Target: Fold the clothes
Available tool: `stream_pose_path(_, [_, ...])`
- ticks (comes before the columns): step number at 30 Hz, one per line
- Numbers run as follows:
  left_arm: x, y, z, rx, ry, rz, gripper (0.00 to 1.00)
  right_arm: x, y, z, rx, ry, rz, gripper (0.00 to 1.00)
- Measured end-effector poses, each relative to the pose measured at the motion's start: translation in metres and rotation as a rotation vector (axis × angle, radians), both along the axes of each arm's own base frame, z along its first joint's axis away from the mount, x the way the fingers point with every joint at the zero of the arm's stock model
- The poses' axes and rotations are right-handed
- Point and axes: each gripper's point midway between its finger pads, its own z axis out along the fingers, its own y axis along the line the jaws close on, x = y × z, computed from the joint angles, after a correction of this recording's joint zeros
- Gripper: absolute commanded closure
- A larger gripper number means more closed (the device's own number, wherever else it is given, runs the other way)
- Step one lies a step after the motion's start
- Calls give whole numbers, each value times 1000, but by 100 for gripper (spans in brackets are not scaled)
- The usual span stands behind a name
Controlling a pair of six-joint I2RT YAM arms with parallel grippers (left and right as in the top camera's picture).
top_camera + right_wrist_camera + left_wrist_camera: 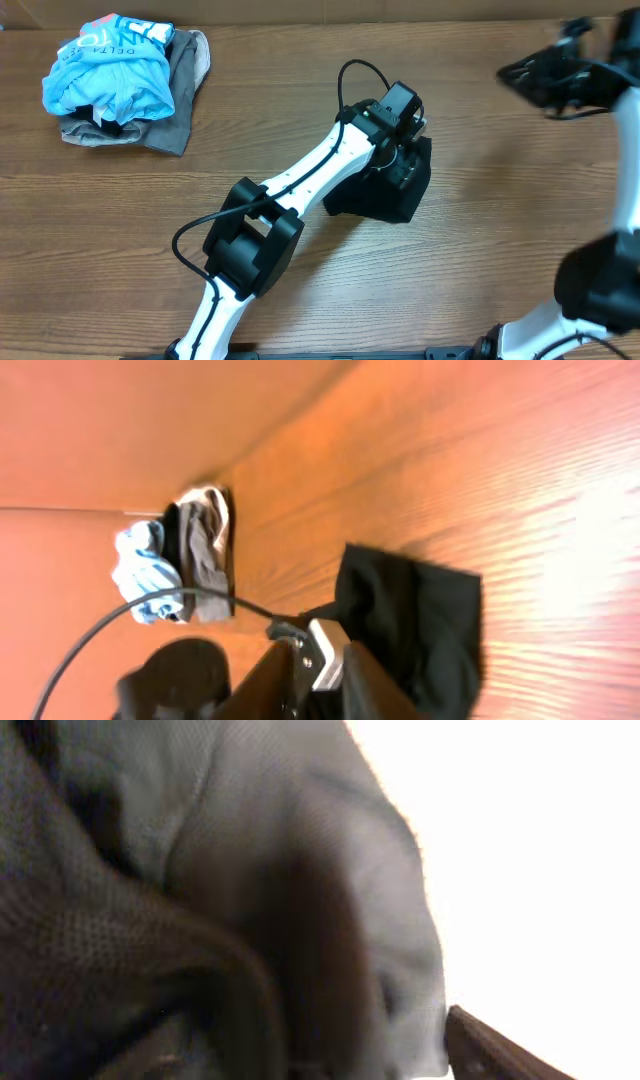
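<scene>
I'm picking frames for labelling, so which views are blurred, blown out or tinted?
Overhead: evenly lit and sharp, except the right arm, which is smeared by motion blur. Left wrist: cloth fills the frame out of focus, and the right side is blown out to white. Right wrist: strong orange cast, soft focus, glare on the table at the right.

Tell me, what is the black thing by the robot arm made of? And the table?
The black garment looks like soft matte cloth: it folds and creases, and the left wrist view shows a fine mesh knit. The table looks like wood or wood-look laminate, with brown grain lines.
</scene>
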Motion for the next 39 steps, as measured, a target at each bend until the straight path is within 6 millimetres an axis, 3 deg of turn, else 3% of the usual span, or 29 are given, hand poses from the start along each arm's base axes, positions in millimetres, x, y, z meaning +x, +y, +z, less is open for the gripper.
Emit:
stream_pose_path(1, [0, -5, 8, -18, 5, -10, 0, -3, -7, 8, -4, -15, -16, 71])
stream_pose_path(4, [5, -17, 42, -73, 1, -24, 0, -11, -20, 9, -4, 0, -47, 69])
stream_pose_path(7, [12, -28, 96, -142, -52, -36, 0, -14, -23, 0, -9, 35, -46, 68])
stream_pose_path(12, [20, -27, 209, -288, -207, -38, 0, -21, -22, -10, -52, 70, -26, 63])
stream_pose_path(14, [25, -12, 253, -341, -285, -14, 0, -25, -16, -14, -75, 89, -4, 57])
stream_pose_path(16, [35, 16, 289, -369, -358, 42, 0, -26, -5, -19, -109, 101, 32, 53])
stream_pose_path(20, [66, 102, 335, -344, -496, 236, 0, -29, 35, -34, -200, 137, 141, 48])
stream_pose_path(23, [91, 177, 342, -266, -547, 412, 0, -31, 83, -43, -292, 139, 252, 44])
stream_pose_path(27, [103, 228, 324, -182, -506, 528, 0, -27, 132, -54, -440, 123, 307, 44])
stream_pose_path(33, [112, 255, 301, -120, -446, 590, 0, -26, 195, -84, -567, 125, 371, 44])
stream_pose_path(39, [118, 266, 280, -36, -414, 625, 0, -18, 224, -125, -719, 137, 374, 44])
